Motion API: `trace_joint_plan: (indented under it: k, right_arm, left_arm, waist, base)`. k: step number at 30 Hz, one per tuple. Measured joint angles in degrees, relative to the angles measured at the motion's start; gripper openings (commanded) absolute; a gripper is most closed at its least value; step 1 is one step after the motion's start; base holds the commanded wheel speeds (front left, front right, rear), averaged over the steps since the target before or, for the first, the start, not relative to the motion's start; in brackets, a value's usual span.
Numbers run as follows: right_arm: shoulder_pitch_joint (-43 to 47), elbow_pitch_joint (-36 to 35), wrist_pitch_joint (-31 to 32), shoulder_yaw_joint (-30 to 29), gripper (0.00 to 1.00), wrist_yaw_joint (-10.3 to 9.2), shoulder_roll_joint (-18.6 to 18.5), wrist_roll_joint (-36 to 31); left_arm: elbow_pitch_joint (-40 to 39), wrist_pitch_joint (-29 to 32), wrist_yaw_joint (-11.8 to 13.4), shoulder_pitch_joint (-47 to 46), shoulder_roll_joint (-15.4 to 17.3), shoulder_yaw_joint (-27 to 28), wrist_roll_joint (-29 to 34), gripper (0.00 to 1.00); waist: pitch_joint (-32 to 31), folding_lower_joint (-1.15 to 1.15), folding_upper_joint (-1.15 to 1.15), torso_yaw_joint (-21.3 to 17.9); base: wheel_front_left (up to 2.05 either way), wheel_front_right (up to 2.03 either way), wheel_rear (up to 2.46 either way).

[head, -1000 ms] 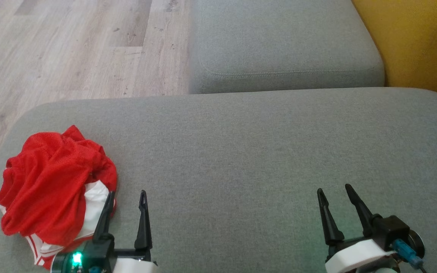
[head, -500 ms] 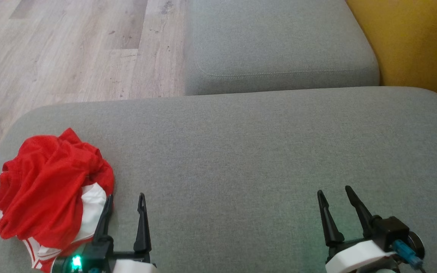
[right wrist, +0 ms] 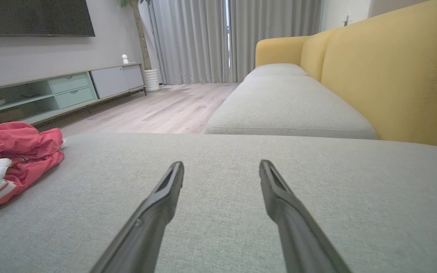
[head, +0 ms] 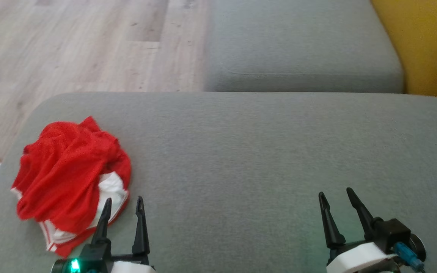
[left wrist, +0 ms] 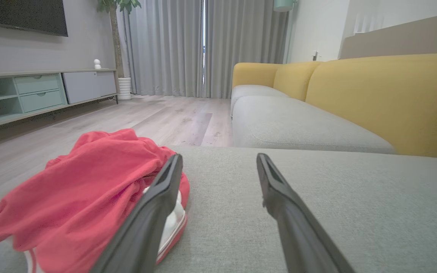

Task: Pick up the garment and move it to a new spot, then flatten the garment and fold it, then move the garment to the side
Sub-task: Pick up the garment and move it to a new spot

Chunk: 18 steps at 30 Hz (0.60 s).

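We identify the left pincer (head: 123, 199) and right pincer (head: 335, 192) by two long, tapered black fingers (head: 327, 220) each, mounted on white wrist housings (head: 355, 258). We note a green indicator light (head: 75, 265) at the left wrist and a blue connector (head: 406, 253) beside a black block (head: 393, 231) at the right.

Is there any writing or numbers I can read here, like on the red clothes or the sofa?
None can be read.
The crumpled red and white garment shows only white stripes, no letters.
The grey fabric sofa cushion, the yellow sofa back and the dark wall television carry no text.
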Motion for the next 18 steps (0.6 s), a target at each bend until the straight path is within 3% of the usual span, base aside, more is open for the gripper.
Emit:
trace_joint_plan:
  k: [18]
  right_arm:
    - [-0.02,-0.87,0.00,0.86,1.00,0.00,0.00,1.12]
  left_arm:
    - [-1.29,0.00,0.14,0.20,0.13,4.38,1.43,1.00]
  waist:
    - [0.93,0.00,0.00,13.91]
  base:
    - [0.00,0.00,0.00]
